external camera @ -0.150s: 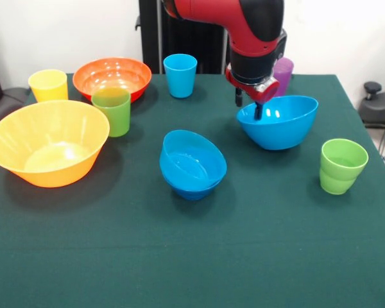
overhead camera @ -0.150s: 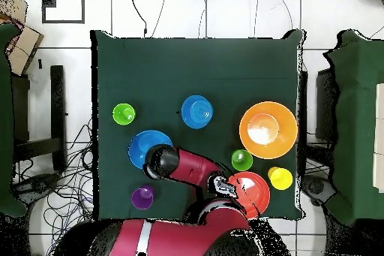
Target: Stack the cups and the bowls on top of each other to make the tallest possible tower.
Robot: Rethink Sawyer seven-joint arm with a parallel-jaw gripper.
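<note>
the big light blue bowl (external camera @ -0.150s: 278,122) is sitting upright on the green tabletop (external camera @ -0.150s: 263,256), tilting slightly. the jaws (external camera @ -0.150s: 257,106) are reaching down from directly above its rear rim, one fingertip dipping inside the bowl. whether the jaws are spread or pinching the rim cannot be told. the rim is slanting, lower at the left in the front view. relative to this bowl, in the front view: the purple cup (external camera @ -0.150s: 283,74) is standing just behind, the nested pair of blue bowls (external camera @ -0.150s: 192,163) is lying front-left, a green cup (external camera @ -0.150s: 341,165) is standing front-right.
</note>
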